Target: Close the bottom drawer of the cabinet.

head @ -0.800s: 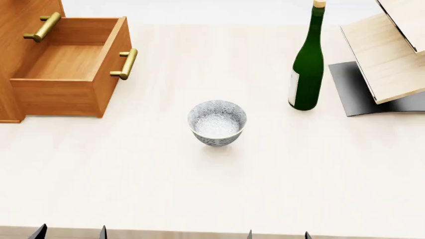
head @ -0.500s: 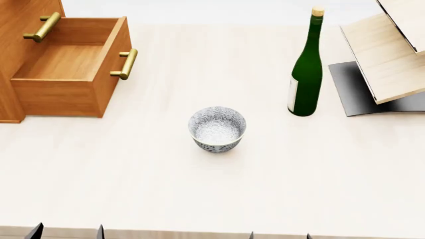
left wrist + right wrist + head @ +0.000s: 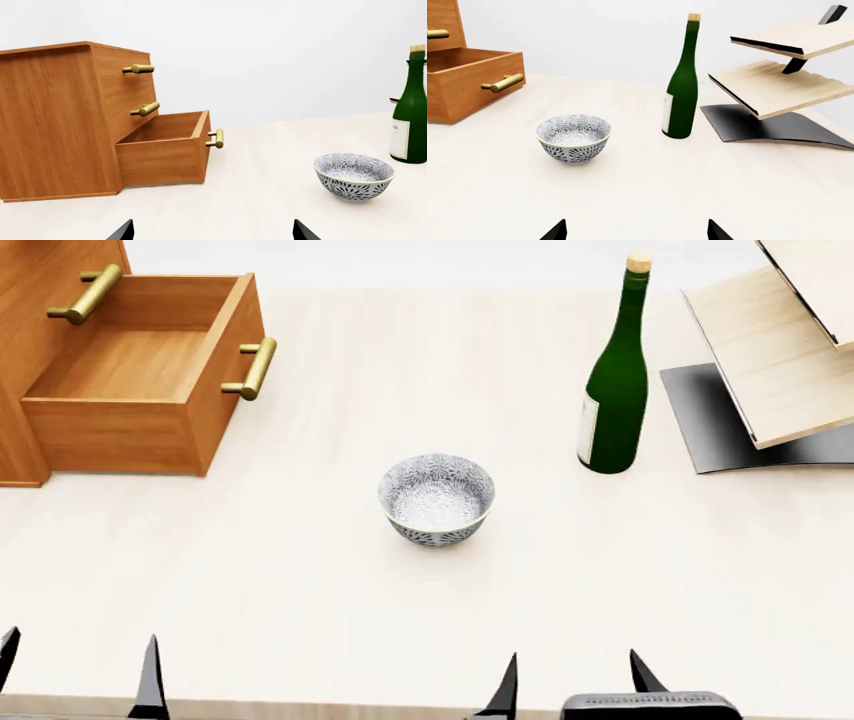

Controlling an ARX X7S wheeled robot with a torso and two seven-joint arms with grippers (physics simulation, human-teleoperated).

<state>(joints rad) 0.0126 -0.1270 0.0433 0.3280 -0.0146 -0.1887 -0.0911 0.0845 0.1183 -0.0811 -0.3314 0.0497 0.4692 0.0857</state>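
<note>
Bottom drawer (image 3: 134,390) of the cabinet (image 3: 60,120) is pulled well out, open top showing a bare wood floor inside. Warm-brown wood box, brass bar handle (image 3: 254,368) on its front, held on two short posts. It sits at the far left of the table (image 3: 427,620), drawer front facing the table's middle. The two upper drawers are flush with the cabinet face, each with the same brass handle (image 3: 139,68).

Patterned bowl (image 3: 437,498) stands mid-table, apart from the drawer. Green bottle (image 3: 618,380) with a cork stands upright to the right of the bowl, near a pale slanted rack (image 3: 787,350) on a dark base.

Left tool (image 3: 80,680): two dark fingertips at the near table edge, spread apart, released, holding nothing. Right tool (image 3: 571,685): fingertips also spread, released, well short of the bowl. Both tools are far from the drawer.
</note>
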